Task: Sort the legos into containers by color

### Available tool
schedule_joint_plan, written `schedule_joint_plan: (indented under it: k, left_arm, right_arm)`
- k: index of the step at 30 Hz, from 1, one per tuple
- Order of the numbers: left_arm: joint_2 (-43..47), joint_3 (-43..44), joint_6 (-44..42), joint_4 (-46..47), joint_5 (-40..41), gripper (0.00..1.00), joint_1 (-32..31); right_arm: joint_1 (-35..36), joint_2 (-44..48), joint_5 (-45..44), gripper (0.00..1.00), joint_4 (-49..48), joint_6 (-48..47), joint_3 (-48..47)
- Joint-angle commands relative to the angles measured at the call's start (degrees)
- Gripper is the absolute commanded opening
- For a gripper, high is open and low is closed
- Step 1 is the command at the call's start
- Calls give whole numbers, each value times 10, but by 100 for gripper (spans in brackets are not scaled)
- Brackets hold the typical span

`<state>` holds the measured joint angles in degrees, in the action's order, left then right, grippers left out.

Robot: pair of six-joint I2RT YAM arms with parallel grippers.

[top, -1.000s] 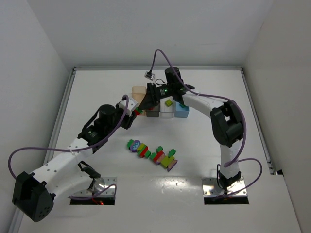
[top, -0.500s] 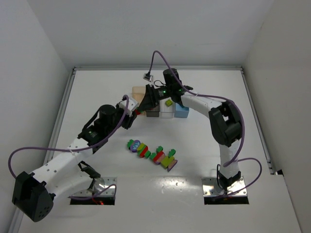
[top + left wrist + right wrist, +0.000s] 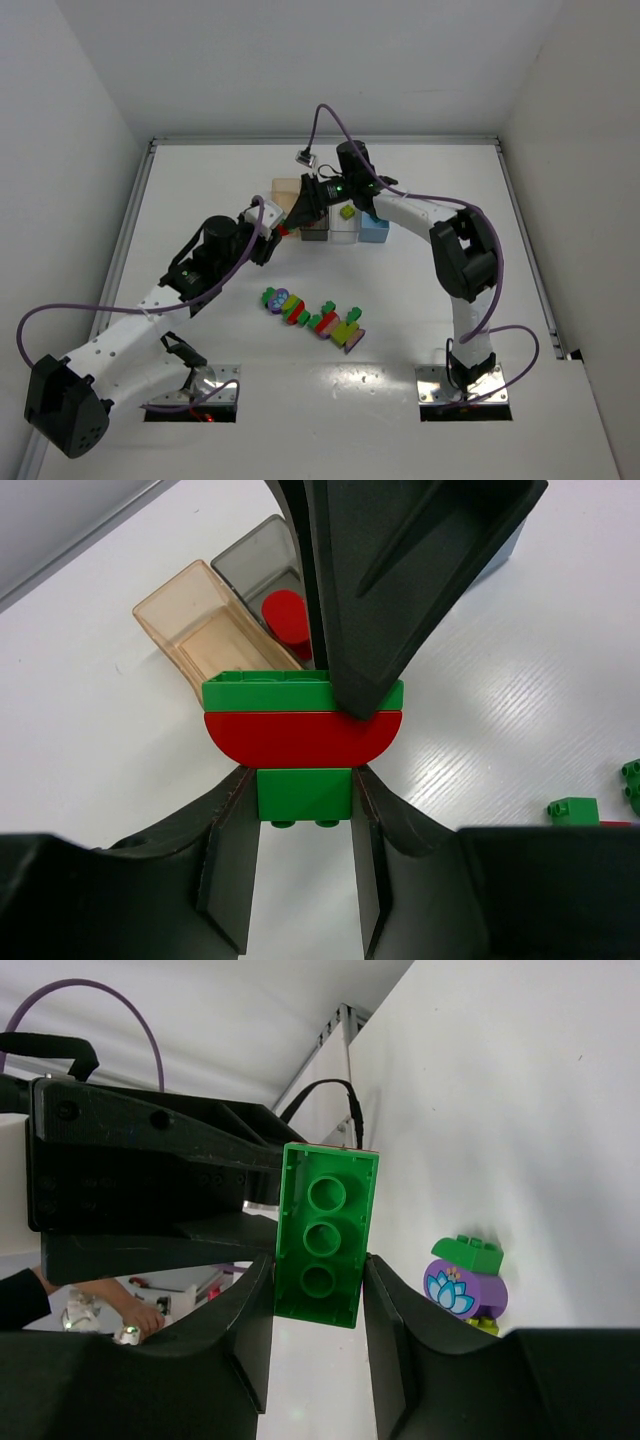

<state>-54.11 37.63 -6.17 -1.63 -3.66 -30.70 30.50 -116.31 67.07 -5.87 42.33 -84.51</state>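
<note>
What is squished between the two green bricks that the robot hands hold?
A red brick, curved on one side, sits between the upper green brick and the lower green brick. The left wrist view shows it.

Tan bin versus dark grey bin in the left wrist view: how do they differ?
The tan bin is translucent amber; the dark grey bin is smoky. The tan bin shows no brick in its visible part; the dark grey bin holds a red piece. Both are narrow, open-topped, lying side by side, partly hidden behind the gripped brick stack.
</note>
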Motion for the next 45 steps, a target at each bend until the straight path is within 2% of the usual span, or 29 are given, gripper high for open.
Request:
schedule_joint_plan:
  k: [1,12,22,27,29,32,34,36,39,43,45]
  left_arm:
    - [15,-9,22,16,-6,18,-4]
    - [50,-32,55,-24,-1,18,-21]
    - [50,-37,55,-19,13,18,-21]
    - [25,3,119,-30,26,18,-2]
    - [-23,56,174,-62,32,15,20]
    - [-71,111,250,-99,-30,13,62]
    - [-89,133,289,-99,-89,13,78]
    - [-117,161,349,-99,-145,9,99]
    - [-140,180,416,-89,-188,6,115]
    - [-175,202,453,-30,-248,6,115]
    - [-210,231,429,-30,-248,6,97]
  right_arm:
    - [-8,-1,9,19,-29,-5,-29]
    - [-57,-1,-8,18,-29,0,-54]
    - [-121,43,-19,17,-7,-17,16]
    - [-135,66,-26,17,15,-36,42]
    - [-142,82,-32,17,15,-41,57]
    - [-153,100,-43,18,26,-49,72]
    - [-158,107,-43,18,34,-55,78]
    - [-164,115,-57,18,45,-68,83]
    - [-179,132,-69,18,51,-68,101]
    - [-208,164,-90,18,51,-68,127]
    - [-226,187,-100,18,59,-80,139]
